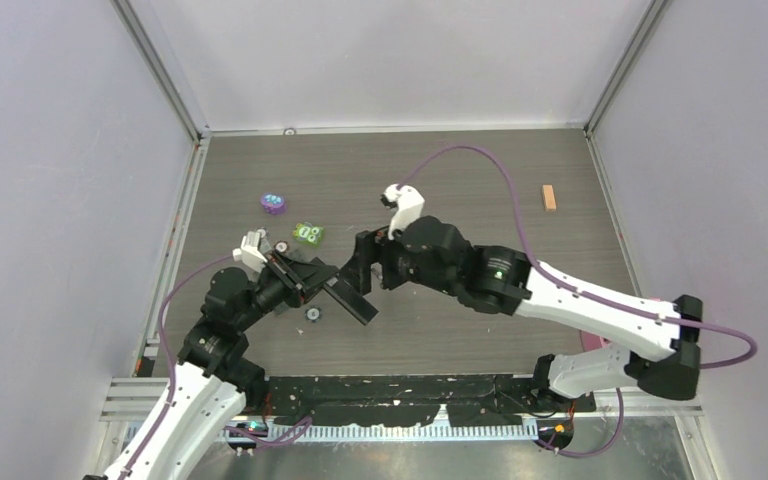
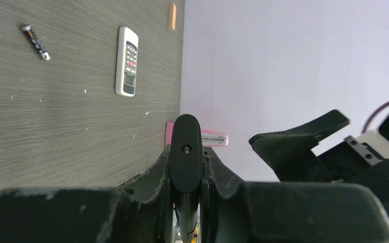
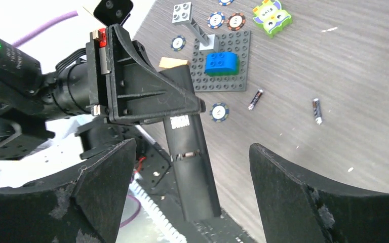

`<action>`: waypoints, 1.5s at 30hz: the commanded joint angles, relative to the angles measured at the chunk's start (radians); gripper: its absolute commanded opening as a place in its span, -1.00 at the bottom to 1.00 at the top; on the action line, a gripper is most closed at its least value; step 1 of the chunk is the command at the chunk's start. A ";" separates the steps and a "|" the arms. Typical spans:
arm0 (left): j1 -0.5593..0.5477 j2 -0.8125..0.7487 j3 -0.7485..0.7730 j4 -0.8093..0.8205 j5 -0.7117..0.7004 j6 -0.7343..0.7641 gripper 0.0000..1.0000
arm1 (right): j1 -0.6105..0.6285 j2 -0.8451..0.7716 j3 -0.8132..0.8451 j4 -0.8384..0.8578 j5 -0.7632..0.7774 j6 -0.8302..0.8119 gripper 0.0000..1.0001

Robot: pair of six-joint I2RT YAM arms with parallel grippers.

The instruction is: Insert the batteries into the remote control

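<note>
My left gripper (image 1: 312,277) is shut on a black remote control (image 1: 352,300) and holds it above the table, its free end slanting toward the near edge. In the left wrist view the remote's rounded end (image 2: 186,147) sticks out between the fingers. My right gripper (image 3: 192,148) stands open with its fingers (image 3: 101,185) wide on either side of the remote (image 3: 192,172), not touching it. Two batteries (image 3: 255,99) (image 3: 317,110) lie loose on the table beyond it. One of them shows in the left wrist view.
A white remote (image 2: 126,61) and a wooden block (image 2: 172,16) lie on the table to the right. A grey studded baseplate (image 3: 230,81) carries a blue brick (image 3: 221,62), with round chips (image 3: 219,112) around it. A green owl toy (image 1: 307,233) and a purple toy (image 1: 273,203) sit at the left.
</note>
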 commanded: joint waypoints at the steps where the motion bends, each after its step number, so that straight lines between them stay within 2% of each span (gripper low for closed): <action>1: -0.005 -0.036 0.054 0.015 0.007 -0.018 -1.00 | -0.001 -0.145 -0.144 0.109 0.057 0.253 0.75; 4: -0.005 -0.052 0.059 0.018 0.003 -0.050 -1.00 | 0.001 -0.233 -0.271 0.195 0.065 0.428 0.74; 7: -0.005 -0.062 0.063 0.035 -0.002 -0.107 -1.00 | 0.009 -0.304 -0.375 0.293 0.067 0.513 0.73; 15: -0.005 -0.103 0.099 -0.003 -0.057 -0.203 -1.00 | 0.053 -0.315 -0.436 0.402 0.079 0.648 0.65; 18: -0.005 -0.114 0.120 -0.037 -0.070 -0.223 -1.00 | 0.066 -0.315 -0.457 0.427 0.116 0.713 0.48; 21: -0.005 -0.130 0.148 -0.110 -0.102 -0.224 -1.00 | 0.077 -0.308 -0.462 0.440 0.131 0.728 0.38; 26: -0.005 -0.152 0.176 -0.178 -0.148 -0.233 -1.00 | 0.093 -0.277 -0.439 0.448 0.132 0.720 0.35; 35: -0.005 -0.171 0.170 -0.209 -0.155 -0.270 -1.00 | 0.124 -0.208 -0.403 0.518 0.135 0.722 0.32; 45: -0.005 -0.194 0.164 -0.204 -0.141 -0.304 -1.00 | 0.129 -0.150 -0.424 0.629 0.119 0.786 -0.14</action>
